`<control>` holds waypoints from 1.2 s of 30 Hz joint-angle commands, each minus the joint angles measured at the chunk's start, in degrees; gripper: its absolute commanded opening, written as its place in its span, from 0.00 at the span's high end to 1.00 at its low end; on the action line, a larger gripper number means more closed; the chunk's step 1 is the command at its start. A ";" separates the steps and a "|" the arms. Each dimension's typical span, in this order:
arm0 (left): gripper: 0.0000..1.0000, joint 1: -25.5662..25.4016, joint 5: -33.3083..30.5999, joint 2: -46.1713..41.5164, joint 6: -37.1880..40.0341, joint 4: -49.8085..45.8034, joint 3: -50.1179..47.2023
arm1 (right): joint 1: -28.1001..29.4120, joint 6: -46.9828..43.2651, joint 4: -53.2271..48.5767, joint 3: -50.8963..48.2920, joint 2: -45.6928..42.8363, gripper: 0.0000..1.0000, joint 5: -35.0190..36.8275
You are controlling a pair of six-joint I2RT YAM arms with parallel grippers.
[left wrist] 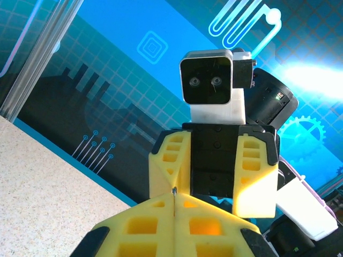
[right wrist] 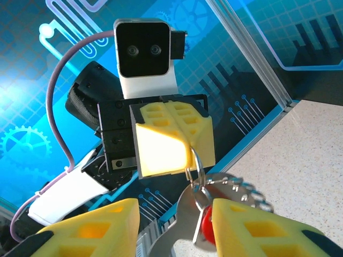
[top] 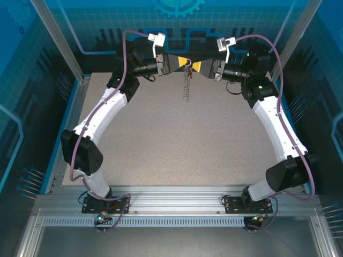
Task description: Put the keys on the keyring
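At the back of the table my two grippers meet tip to tip. My left gripper is shut on a thin silver ring of the keyring, which pokes out between its yellow fingers. From that ring hang a silver key, a red-headed key and a toothed metal strip. From above they look like a short dangling chain. My right gripper stands open, its fingers either side of the hanging keys, with the red head beside the right-hand finger.
The speckled table stretches between the arms toward the near rail. A blue printed back wall and aluminium frame posts stand just behind the grippers. The table's blue back edge runs below the keys.
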 commanded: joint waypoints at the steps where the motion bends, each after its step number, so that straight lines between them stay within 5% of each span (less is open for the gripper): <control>1: 1.00 -0.47 -0.98 -2.68 -0.05 1.95 2.02 | 0.92 1.27 2.52 1.31 1.32 0.61 -0.18; 9: 1.00 -0.63 -1.71 -3.05 0.52 1.53 2.05 | 1.33 0.52 2.00 -0.82 0.52 0.81 -1.00; 17: 1.00 -0.64 -2.35 -3.47 1.19 1.10 2.03 | 0.72 0.15 1.73 -3.68 -1.17 0.76 -0.86; 25: 1.00 -0.64 -2.39 -3.45 1.26 1.04 1.90 | 0.80 1.32 3.32 -3.07 -0.57 1.00 -1.63; 36: 1.00 -0.73 -2.71 -3.48 1.23 1.72 1.67 | 3.92 0.67 2.64 -0.29 1.80 1.00 -1.91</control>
